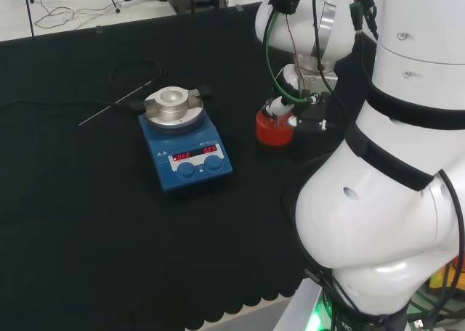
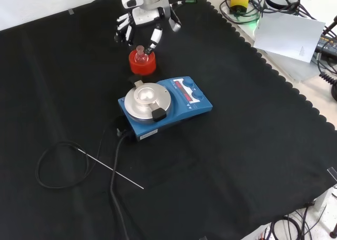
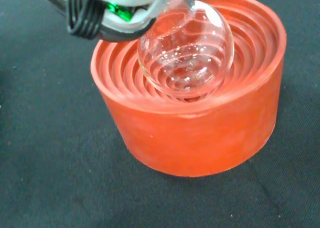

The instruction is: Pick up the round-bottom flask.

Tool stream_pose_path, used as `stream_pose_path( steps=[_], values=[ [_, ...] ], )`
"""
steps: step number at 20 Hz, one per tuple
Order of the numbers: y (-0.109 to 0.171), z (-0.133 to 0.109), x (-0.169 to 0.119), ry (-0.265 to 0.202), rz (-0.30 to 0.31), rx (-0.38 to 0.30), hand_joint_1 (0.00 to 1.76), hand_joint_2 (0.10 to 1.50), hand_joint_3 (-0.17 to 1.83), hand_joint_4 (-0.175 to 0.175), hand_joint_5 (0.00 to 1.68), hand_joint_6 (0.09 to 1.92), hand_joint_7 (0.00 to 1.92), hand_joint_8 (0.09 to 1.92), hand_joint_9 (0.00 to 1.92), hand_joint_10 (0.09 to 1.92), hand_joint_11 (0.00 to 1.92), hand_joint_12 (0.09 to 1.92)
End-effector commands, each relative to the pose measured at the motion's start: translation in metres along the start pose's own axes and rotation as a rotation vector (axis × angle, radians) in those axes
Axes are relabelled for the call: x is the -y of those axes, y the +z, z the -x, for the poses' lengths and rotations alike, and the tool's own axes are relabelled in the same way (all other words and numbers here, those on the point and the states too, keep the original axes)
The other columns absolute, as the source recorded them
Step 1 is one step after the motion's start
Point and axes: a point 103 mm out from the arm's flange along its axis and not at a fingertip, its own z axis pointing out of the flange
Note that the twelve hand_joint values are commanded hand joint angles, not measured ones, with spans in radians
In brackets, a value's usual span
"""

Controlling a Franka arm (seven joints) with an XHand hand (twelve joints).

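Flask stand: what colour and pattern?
Red stand, concentric ribbed rings inside; clearest in the wrist view.

The flask's [image 3: 186, 50] neck is hidden behind a blurry white bit of the hand [image 3: 107, 10] in the wrist view, so how the fingers sit on it can't be told. In the head view the flask is too small to make out above the red stand [image 1: 274, 130].

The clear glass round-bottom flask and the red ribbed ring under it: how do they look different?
The clear glass round-bottom flask is see-through, while the red ribbed ring stand is solid red. The flask is a smooth ball, but the stand is a squat cylinder with stepped ridges inside. The flask sits on top in the hollow; the stand rests on the black cloth. Both are round.
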Motion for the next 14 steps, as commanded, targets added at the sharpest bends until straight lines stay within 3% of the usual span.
stream_pose_path(
  steps=[1,7,14],
  values=[
    [-0.012,-0.001,0.004,0.018,-0.006,-0.013,1.10,0.71,0.64,0.143,1.17,0.84,0.35,0.66,0.58,0.61,0.17,1.38],
    [-0.042,-0.001,0.010,0.053,0.006,-0.056,1.11,0.70,0.66,0.129,1.17,0.86,0.36,0.67,0.59,0.61,0.18,1.38],
    [-0.087,-0.019,0.023,0.038,0.049,-0.056,1.11,0.70,0.67,0.125,1.17,0.87,0.35,0.66,0.59,0.61,0.18,1.38]
  ],
)
